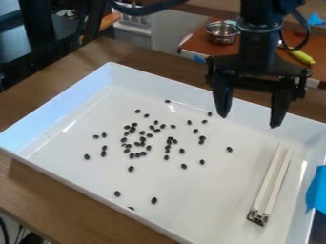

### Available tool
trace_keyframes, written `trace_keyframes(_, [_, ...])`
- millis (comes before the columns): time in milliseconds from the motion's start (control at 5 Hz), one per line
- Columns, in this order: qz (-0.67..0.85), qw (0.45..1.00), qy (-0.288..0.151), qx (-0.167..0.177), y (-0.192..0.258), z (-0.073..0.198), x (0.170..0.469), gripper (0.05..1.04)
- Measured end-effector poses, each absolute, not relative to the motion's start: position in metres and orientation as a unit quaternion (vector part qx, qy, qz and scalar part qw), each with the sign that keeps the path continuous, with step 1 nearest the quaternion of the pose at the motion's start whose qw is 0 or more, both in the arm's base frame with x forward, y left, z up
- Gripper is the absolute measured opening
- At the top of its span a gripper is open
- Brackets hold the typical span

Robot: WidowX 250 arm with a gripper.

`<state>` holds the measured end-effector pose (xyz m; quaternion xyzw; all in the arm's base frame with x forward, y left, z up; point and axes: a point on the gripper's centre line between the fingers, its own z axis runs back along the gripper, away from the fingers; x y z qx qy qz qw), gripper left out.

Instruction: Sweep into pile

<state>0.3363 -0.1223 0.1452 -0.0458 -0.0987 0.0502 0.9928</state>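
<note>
The tool [249,121] is released, its two fingers wide apart, and it hangs over the far right side of the tray [57,114]. The black beans [131,168] lie scattered on the tray floor, thickest around the middle. The white bar [270,181], which I suppose is the sweeper, lies inside near the right wall, its metal end [258,218] toward the near side.

The first danger, I think, is the grasp: the bar is thin and slanted, so fingers not turned to its line could pinch only one edge, and it would twist or slip during the sweep. If the bar is then carried too high, it may pass over the beans; if pressed too hard, it may drag the tray on the counter [38,186]. A quick push could also make the beans roll apart.

About edges, the far wall is close to the fingers and could be bumped on the way down. The right wall, with blue tape [316,189] at it, leaves little room beside the bar. One bean is partly hidden by the near rim, so it could be missed. The wider room for a stroke is to the left of the bar.
</note>
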Motion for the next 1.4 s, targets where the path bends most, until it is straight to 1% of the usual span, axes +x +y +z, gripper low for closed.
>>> trace_keyframes(200, [0.051,0.995,-0.075,-0.039,-0.122,0.128,0.332,0.989])
trace_keyframes(400, [0.048,0.993,-0.087,-0.064,-0.129,0.119,0.338,0.989])
trace_keyframes(600, [0.045,0.992,-0.093,-0.069,-0.130,0.104,0.346,0.989])
trace_keyframes(800, [0.056,0.993,-0.081,-0.060,-0.130,0.089,0.347,0.989])
trace_keyframes(1000, [0.060,0.994,-0.054,-0.070,-0.136,0.081,0.344,0.989])
trace_keyframes(1200, [0.066,0.993,-0.055,-0.084,-0.141,0.088,0.347,0.989])
trace_keyframes(1400, [0.067,0.993,-0.053,-0.086,-0.149,0.088,0.344,0.989])
